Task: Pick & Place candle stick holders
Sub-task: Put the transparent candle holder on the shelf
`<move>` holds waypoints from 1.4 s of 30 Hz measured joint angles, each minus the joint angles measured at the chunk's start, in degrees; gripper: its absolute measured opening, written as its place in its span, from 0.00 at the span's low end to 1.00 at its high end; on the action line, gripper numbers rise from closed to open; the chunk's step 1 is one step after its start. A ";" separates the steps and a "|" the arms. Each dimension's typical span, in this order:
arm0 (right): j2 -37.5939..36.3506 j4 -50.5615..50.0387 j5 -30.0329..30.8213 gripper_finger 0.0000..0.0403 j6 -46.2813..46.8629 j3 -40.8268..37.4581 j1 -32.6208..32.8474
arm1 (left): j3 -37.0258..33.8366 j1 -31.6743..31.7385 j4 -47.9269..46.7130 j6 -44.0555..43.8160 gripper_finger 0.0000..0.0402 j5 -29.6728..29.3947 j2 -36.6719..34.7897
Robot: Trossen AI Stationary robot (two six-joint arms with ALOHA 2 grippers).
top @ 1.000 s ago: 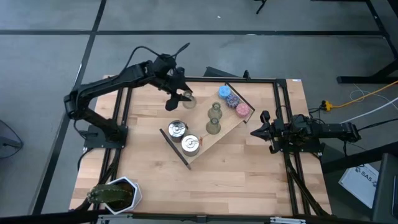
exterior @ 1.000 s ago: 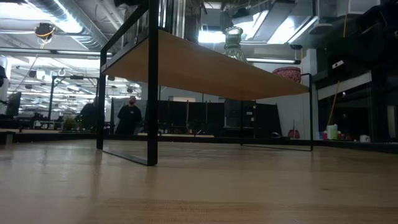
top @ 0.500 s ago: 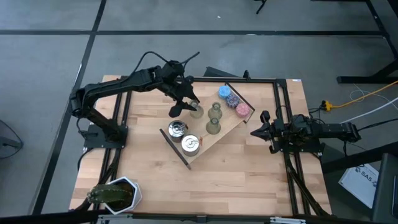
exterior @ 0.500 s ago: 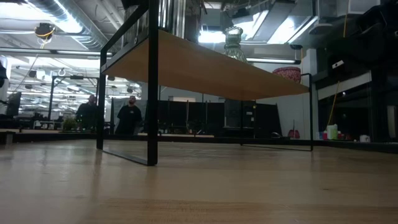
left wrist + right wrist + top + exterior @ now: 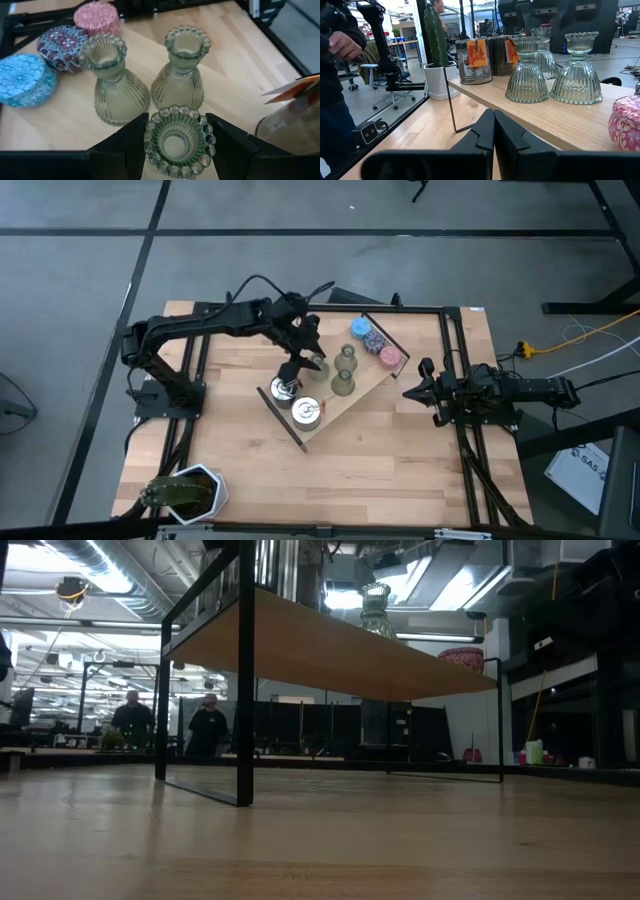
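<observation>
L gripper (image 5: 176, 145) clamps holder (image 5: 177, 142); two holders (image 5: 112, 82) beside, tins (image 5: 295, 398) prob. close.

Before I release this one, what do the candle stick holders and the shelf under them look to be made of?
The candle stick holders, and the one in the left gripper, look like ribbed, pale green pressed glass: translucent and glossy, with beaded rims. The shelf looks like light matte wood on thin black metal legs. The right gripper waits shut.
</observation>
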 joint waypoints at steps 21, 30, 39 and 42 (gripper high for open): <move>0.00 0.00 0.00 0.02 0.00 -0.01 0.00 | 0.00 -1.59 2.82 -0.72 0.44 -2.87 0.88; 0.00 0.00 0.00 0.02 0.00 -0.02 0.00 | 0.11 -1.94 3.34 -0.90 0.44 -2.30 2.71; 0.00 0.00 0.00 0.02 0.00 0.00 0.00 | 0.02 -1.96 4.20 -0.62 0.49 -4.32 2.82; 0.00 0.00 0.00 0.02 0.00 -0.01 0.00 | 0.00 -2.29 4.18 -0.57 0.51 -6.07 2.89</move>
